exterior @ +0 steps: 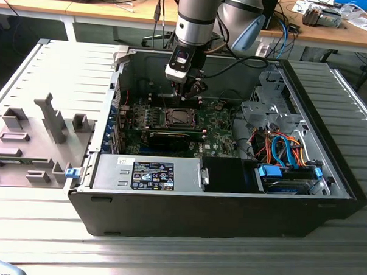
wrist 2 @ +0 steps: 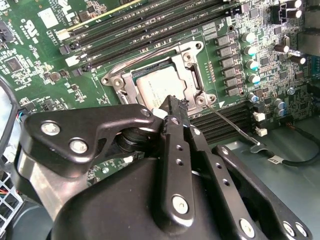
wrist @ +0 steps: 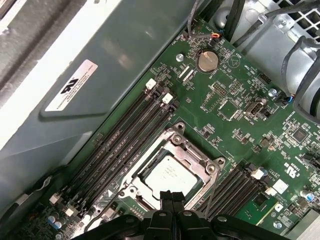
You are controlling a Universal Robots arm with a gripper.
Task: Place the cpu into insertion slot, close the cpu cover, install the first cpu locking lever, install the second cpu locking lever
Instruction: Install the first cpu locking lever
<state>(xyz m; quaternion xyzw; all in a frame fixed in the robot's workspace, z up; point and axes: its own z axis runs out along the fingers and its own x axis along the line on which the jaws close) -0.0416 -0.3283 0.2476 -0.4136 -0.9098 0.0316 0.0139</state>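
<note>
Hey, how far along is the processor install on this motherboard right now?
Done: the cpu is seated and the cpu cover looks folded flat around it. In hand: nothing; the hand is shut and empty, its tip close above the cover's edge. Left: one locking lever sticks out loose beside the cover; whether the other is latched, I cannot tell.

The cpu (wrist: 167, 176) lies in the insertion slot (wrist: 134, 190), apparently under the cpu cover (wrist: 196, 156); the pincer (wrist: 171, 196) hangs just above.
</note>
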